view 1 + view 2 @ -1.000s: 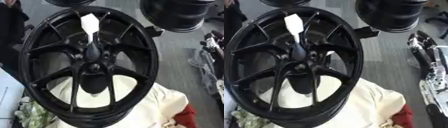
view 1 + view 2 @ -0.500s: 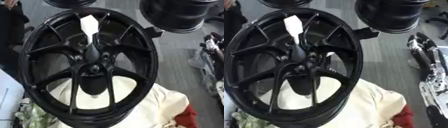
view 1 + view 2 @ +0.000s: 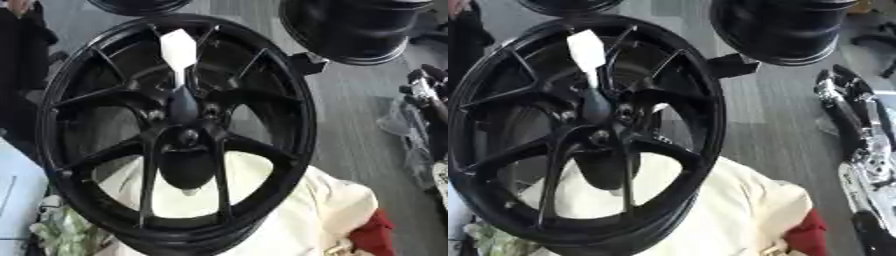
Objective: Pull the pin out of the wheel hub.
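A large black spoked wheel hub (image 3: 289, 125) stands tilted in the middle of both views, resting on a cream cloth. The pin (image 3: 178, 49) sticks up out of the hub just above its centre (image 3: 186, 137). It has a white block on top, a thin stem and a dark base set between the spokes. Nothing touches the pin. My right hand (image 3: 839, 82) shows at the right edge, well apart from the wheel, fingers straight and pointing forward, holding nothing. My left hand is out of view.
A cream cloth (image 3: 328, 210) and a red item (image 3: 378, 232) lie under the wheel's lower right. Two more black wheels (image 3: 350, 30) (image 3: 140, 5) stand at the top. Grey carpet (image 3: 350, 130) runs between the wheel and my right arm. A pale surface (image 3: 16, 200) is at lower left.
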